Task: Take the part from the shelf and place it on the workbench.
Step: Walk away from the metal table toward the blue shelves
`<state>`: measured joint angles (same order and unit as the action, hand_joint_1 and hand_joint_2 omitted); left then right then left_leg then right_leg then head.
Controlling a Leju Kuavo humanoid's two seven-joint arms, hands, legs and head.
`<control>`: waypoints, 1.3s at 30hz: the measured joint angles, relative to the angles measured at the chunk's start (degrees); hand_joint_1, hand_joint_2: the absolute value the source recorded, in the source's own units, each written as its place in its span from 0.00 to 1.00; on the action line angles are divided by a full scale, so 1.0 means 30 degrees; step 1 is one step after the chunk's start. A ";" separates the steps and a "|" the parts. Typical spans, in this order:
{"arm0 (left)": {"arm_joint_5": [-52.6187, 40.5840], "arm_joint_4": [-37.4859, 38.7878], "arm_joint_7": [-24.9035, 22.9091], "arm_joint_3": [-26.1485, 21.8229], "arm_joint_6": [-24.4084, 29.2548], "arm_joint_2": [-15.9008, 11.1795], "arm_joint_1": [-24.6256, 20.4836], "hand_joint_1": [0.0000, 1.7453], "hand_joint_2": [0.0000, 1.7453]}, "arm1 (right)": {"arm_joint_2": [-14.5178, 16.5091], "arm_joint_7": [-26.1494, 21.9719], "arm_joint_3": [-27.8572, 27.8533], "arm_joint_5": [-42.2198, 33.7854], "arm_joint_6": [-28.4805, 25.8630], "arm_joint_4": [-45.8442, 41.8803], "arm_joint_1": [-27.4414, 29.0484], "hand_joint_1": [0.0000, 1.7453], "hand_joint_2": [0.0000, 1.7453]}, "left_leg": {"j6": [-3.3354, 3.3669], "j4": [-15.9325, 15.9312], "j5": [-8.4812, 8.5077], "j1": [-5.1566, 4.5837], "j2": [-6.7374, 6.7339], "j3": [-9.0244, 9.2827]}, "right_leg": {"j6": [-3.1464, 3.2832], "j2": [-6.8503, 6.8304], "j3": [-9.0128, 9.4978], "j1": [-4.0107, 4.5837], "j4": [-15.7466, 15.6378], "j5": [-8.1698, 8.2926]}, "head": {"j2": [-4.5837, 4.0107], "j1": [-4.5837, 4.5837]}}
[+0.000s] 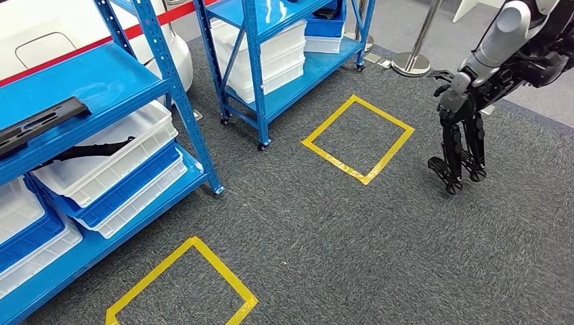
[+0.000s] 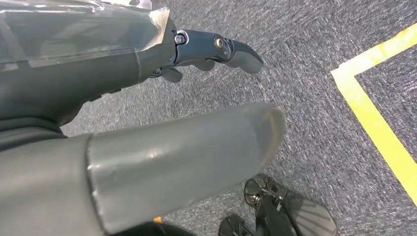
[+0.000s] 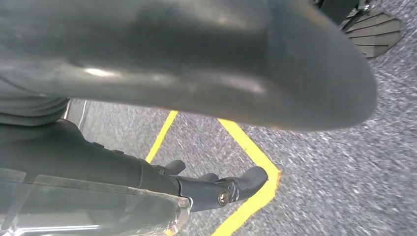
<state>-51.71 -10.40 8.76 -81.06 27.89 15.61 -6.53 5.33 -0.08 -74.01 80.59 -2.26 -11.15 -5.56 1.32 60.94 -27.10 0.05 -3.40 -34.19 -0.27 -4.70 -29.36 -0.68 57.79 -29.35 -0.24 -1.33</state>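
A long black part lies on the upper blue shelf at the far left of the head view. A second black piece rests in a white bin on the level below. My right hand hangs out of the head view over the grey carpet, far from the shelf, and holds nothing. In the right wrist view that hand has its fingers stretched out above yellow floor tape. My left hand also hangs over the carpet, its thumb and fingers apart and empty.
A second blue rack on castors stands further back with white and blue bins. Yellow tape squares mark the carpet. A chrome stanchion base stands at the back right. A red band crosses a white body behind the shelf.
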 joint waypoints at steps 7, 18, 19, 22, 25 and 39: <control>-0.0009 -0.0004 0.0009 0.0004 -0.0006 0.0014 -0.0083 0.00 0.00 | -0.0005 0.0007 0.0047 0.0036 0.0047 0.0000 -0.0079 0.00 0.00 | 0.0680 -0.1246 0.0473 0.0000 0.0916 0.0537 | -0.0366 0.0658 -0.0533 0.0072 0.1642 -0.1066 | 0.0000 0.0197; -0.0029 0.0000 0.0009 0.0004 -0.0029 0.0055 -0.0003 0.00 0.00 | -0.0091 0.0058 0.0071 0.0053 0.0047 0.0000 -0.0029 0.00 0.00 | 0.0217 -0.0945 0.0377 -0.0081 0.3304 0.0366 | -0.0447 0.2392 -0.0370 -0.0085 -0.0081 0.0333 | 0.0000 0.0526; -0.0029 0.0000 0.0009 0.0004 -0.0027 0.0040 0.0024 0.00 0.00 | -0.0065 0.0060 0.0078 0.0055 0.0047 0.0000 -0.0062 0.00 0.00 | 0.0135 -0.0916 0.0370 -0.0036 0.3314 0.0329 | -0.0300 0.2233 -0.0315 -0.0116 -0.0107 0.0373 | 0.0000 0.0481; -0.0029 0.0000 0.0009 0.0004 -0.0022 0.0018 0.0044 0.00 0.00 | -0.0031 0.0067 0.0095 0.0056 0.0049 -0.0005 -0.0060 0.00 0.00 | -0.0151 0.0639 -0.0644 0.0038 0.2037 -0.0396 | 0.0074 0.1702 -0.0200 -0.0235 -0.0193 0.0481 | 0.0000 0.0240; -0.0065 0.0000 0.0016 0.0004 -0.0046 0.0016 0.0044 0.00 0.00 | -0.0057 0.0084 0.0095 0.0082 0.0086 -0.0007 0.0060 0.00 0.00 | -0.0412 0.4063 -0.2200 0.0178 0.1273 -0.2128 | 0.0211 0.1044 -0.0221 -0.0156 -0.0188 0.0424 | 0.0000 0.0077; -0.0230 0.0000 -0.0164 0.0091 -0.0066 -0.0044 0.0035 0.00 0.00 | -0.0068 0.0151 0.0146 0.0233 0.0135 -0.0004 -0.0052 0.00 0.00 | 0.0631 -0.1356 0.0503 0.0116 0.1089 0.0628 | -0.0312 0.1028 -0.0882 0.0002 0.2183 -0.1235 | -0.0002 0.0266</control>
<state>-52.40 -10.40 8.27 -80.78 27.69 15.48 -6.42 5.13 0.38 -73.57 81.29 -1.86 -11.16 -5.71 3.21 56.87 -25.59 0.39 -0.13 -32.30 -1.20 -1.62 -32.01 -0.67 64.34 -33.06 -0.25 -0.53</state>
